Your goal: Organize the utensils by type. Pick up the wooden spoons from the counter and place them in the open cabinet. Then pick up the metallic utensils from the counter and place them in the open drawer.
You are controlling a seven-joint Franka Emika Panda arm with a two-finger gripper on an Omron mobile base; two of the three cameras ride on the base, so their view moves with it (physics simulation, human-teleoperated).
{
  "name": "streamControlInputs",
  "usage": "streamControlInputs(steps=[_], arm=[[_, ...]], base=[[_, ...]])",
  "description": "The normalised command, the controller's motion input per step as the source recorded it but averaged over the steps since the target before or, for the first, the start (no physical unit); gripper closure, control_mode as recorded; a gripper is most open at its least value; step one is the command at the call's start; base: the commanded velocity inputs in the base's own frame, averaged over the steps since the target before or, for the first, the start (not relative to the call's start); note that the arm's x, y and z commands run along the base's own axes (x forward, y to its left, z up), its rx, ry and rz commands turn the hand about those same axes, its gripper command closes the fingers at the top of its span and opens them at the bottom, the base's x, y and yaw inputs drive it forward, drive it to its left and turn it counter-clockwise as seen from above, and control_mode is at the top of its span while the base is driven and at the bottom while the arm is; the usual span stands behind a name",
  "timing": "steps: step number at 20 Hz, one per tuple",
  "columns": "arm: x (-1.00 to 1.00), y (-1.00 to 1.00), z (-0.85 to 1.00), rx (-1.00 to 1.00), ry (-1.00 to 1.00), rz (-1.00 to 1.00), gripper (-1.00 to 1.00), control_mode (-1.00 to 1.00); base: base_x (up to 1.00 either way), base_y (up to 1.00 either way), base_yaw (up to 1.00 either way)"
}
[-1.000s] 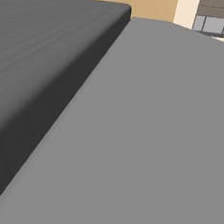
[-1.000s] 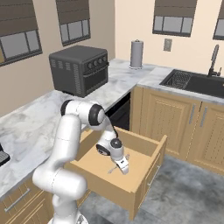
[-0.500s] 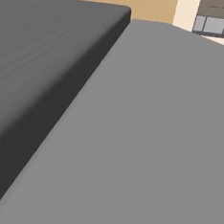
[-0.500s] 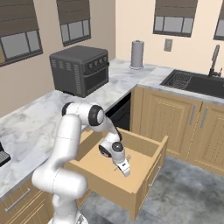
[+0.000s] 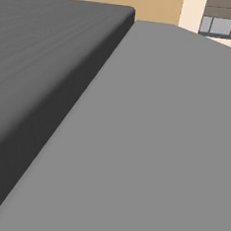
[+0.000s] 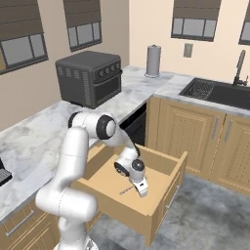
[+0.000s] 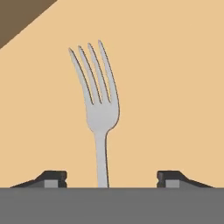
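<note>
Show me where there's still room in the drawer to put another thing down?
The open drawer has bare tan floor toward its back wall near the counter, and along its right side. The crowded spot is the front middle, where the fork lies under the open end effector. In the hand view, bare floor flanks the fork on both sides.

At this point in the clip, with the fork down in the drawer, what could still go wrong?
1. The fork lies on the floor of the open drawer, its handle between the spread fingers; a sideways exit could drag it.
2. The gripper hangs low inside the drawer, so a flat retreat might strike a wall.
3. The drawer stands out over the floor, in the path of any drive.
</note>
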Motion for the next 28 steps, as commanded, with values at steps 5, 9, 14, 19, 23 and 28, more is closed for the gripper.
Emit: streamControlInputs(steps=[5, 9, 14, 19, 23, 28], arm=[[0.20, -0.38, 0.65, 0.25, -0.05, 0.00, -1.00, -1.00], [0.00, -0.12, 1.00, 0.12, 0.01, 0.00, -1.00, -1.00], [-0.24, 0.01, 1.00, -0.03, 0.04, 0.00, -1.00, -1.00], [-0.51, 0.12, 1.00, -0.13, 0.00, 0.00, -1.00, -1.00], [-0.81, 0.13, 1.00, -0.14, -0.01, 0.01, -1.00, -1.00], [-0.79, 0.24, 1.00, -0.15, -0.01, 0.03, -1.00, -1.00]], base=[[0.00, 0.00, 0.00], [0.00, 0.00, 0.00], [0.00, 0.00, 0.00], [0.00, 0.00, 0.00], [0.00, 0.00, 0.00], [0.00, 0.00, 0.00]])
